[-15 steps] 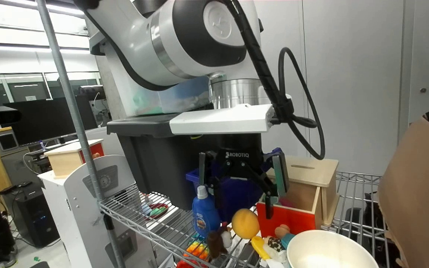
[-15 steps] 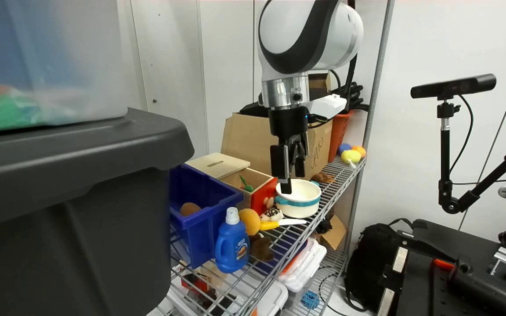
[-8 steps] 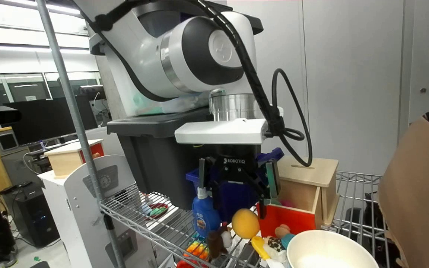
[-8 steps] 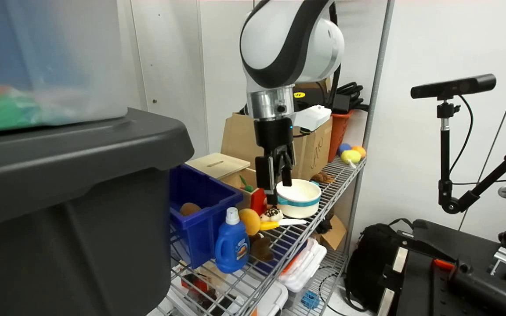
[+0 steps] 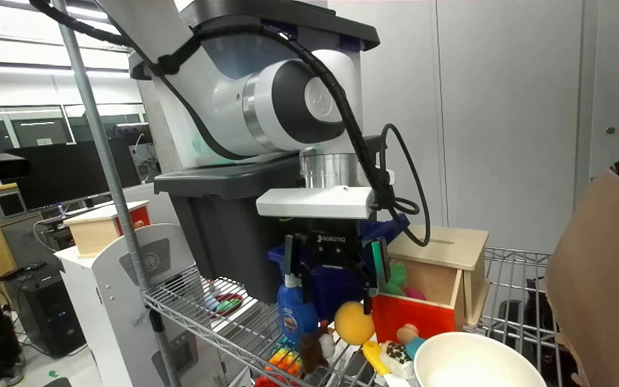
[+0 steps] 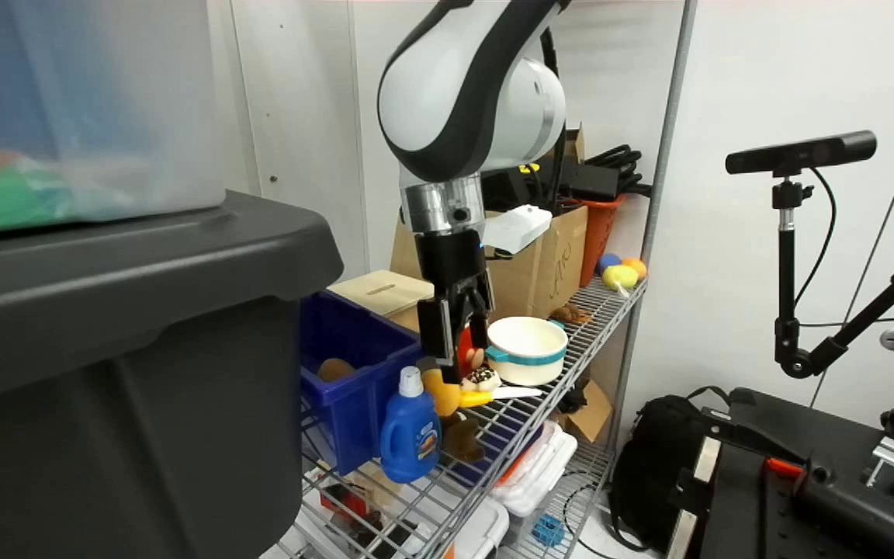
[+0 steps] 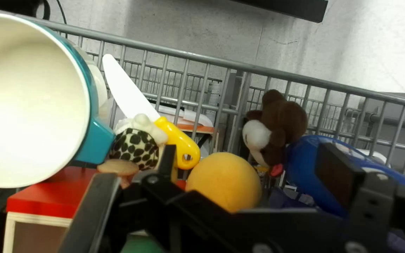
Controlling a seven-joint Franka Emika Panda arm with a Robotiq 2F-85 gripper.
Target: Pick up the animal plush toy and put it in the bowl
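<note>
The brown animal plush toy (image 7: 281,121), with a white face patch, lies on the wire shelf near its front edge. It also shows in both exterior views (image 5: 311,352) (image 6: 462,441). The cream-white bowl (image 7: 26,105) with a teal band and handles stands further along the shelf, also in both exterior views (image 5: 476,360) (image 6: 524,376). My gripper (image 7: 251,165) is open with nothing held, pointing down. In an exterior view (image 5: 336,302) it hangs above and apart from the plush, which lies beyond the fingertips in the wrist view.
A yellow-orange round toy (image 7: 225,181) sits under the gripper, beside a toy knife (image 7: 178,144) and a spotted toy (image 7: 134,146). A blue bottle (image 6: 410,435) touches or nearly touches the plush. A blue bin (image 6: 362,396), red-fronted drawer (image 5: 417,320) and black tote (image 5: 223,236) stand behind.
My gripper has moved down and away from the bowl, leftward in both exterior views, toward the bottle and the plush. It stays open. The plush and the bowl have not moved.
</note>
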